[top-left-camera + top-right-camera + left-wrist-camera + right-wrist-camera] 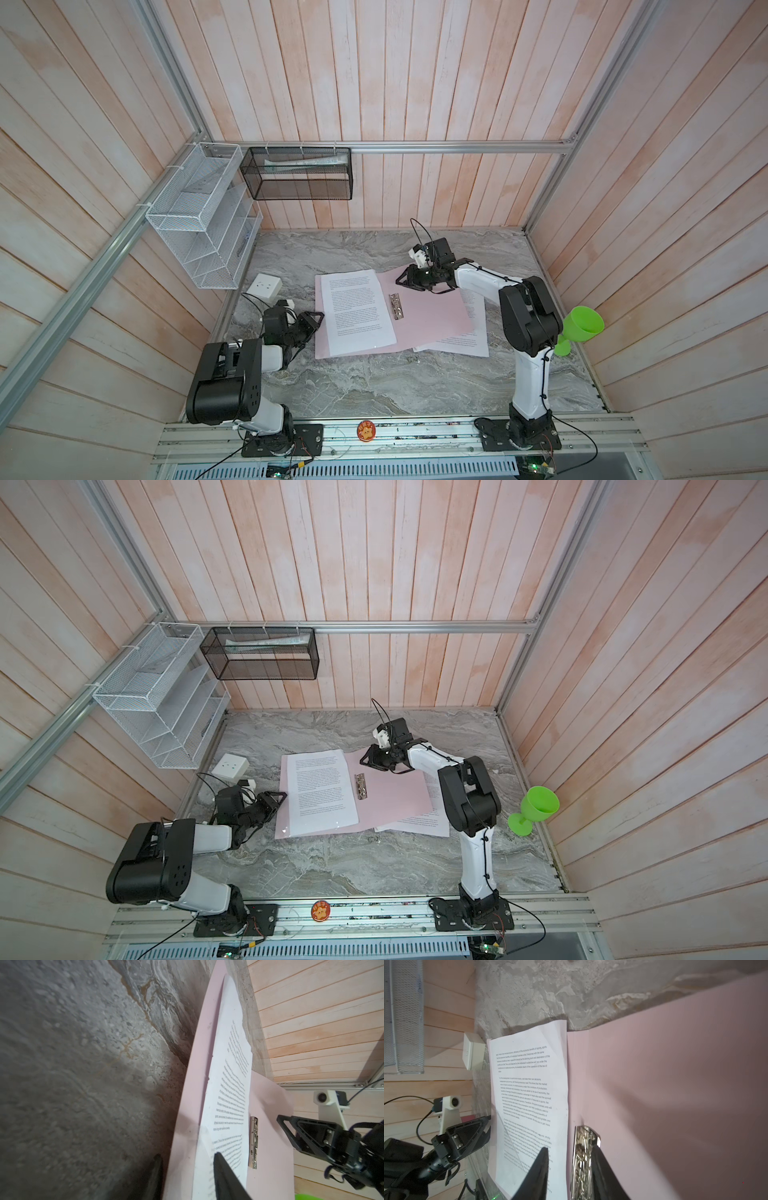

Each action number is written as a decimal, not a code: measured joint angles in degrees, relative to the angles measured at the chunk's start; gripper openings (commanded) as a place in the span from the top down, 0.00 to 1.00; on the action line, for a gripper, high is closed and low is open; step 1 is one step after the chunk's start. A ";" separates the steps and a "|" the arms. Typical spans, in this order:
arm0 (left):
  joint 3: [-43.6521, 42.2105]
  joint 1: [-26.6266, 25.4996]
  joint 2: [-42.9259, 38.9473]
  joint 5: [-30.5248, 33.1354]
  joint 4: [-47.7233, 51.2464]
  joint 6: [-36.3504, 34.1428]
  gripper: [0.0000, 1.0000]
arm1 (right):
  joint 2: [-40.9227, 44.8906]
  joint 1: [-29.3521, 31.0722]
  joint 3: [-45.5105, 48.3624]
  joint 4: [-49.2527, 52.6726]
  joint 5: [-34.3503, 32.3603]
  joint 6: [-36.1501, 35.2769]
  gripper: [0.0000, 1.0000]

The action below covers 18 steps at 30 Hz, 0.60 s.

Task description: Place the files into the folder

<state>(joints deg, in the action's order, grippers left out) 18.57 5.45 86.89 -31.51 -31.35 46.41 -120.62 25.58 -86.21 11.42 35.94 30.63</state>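
The pink folder (432, 307) (395, 791) lies open and flat on the marble table, with a silver clip (397, 306) (583, 1157) at its spine. One printed sheet of the files (357, 311) (228, 1095) rests on its left half. More sheets (465, 343) stick out from under its right half. My left gripper (320, 318) (187, 1157) is at the folder's left edge, jaws apart, with that edge and the sheet's edge showing between the fingers; contact is unclear. My right gripper (401, 282) (569, 1149) hovers open over the clip's far end.
A white wire rack (203, 216) and a black mesh basket (299, 174) hang on the back left walls. A white socket box (264, 286) sits left of the folder. A green goblet (579, 328) stands by the right wall.
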 measured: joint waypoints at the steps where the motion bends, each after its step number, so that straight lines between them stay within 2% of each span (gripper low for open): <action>1: 0.04 0.09 0.00 -0.07 0.02 -0.09 0.61 | -1.22 -0.02 -1.40 -0.04 1.20 -0.35 0.69; 4: 0.35 0.15 0.00 -0.31 0.04 -0.11 0.61 | -5.66 0.17 -6.21 0.46 5.09 -2.05 0.65; 8: 1.11 0.28 0.24 -1.03 -0.09 -0.09 0.61 | -11.89 0.39 -13.84 3.72 7.41 -5.33 0.51; 15: 3.39 0.48 2.91 -2.19 -0.39 -0.09 0.62 | -17.51 0.48 -21.55 8.66 8.61 -8.72 0.50; 18: 4.72 0.55 3.91 -2.71 -0.39 -0.07 0.66 | -19.82 0.72 -24.63 10.43 9.73 -9.55 0.51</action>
<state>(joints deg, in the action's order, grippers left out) 23.29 6.00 90.80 -34.22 -31.75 46.35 -140.44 26.30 -110.85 21.85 45.67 21.08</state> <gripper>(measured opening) 0.373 0.492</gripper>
